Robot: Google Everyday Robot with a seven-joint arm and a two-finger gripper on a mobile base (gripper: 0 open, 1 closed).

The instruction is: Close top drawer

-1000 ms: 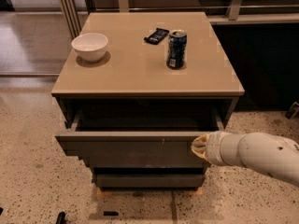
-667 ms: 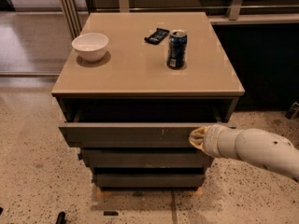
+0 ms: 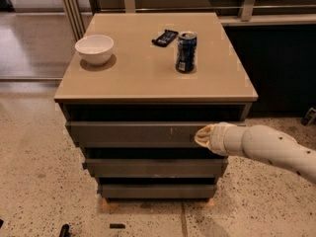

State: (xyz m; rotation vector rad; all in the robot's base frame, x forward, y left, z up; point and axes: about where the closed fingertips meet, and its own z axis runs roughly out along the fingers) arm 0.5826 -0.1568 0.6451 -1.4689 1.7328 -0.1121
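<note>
Tool (image 3: 204, 136) sits at the right end of the top drawer (image 3: 128, 133) front, tip against it; it is shut. Drawer front lies just under the tabletop (image 3: 148, 80) edge, dark gap above. On top: white bowl (image 3: 94, 48), blue can (image 3: 186, 52), dark packet (image 3: 164, 37).

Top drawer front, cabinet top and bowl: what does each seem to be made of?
The top drawer front is matt dark grey, likely painted or laminated board; small pale scuffs show on it. The cabinet top looks like smooth tan laminate or sealed wood, with a soft sheen. The bowl is white and glossy, probably ceramic, possibly plastic. The tool rests against the drawer front's right part.
</note>
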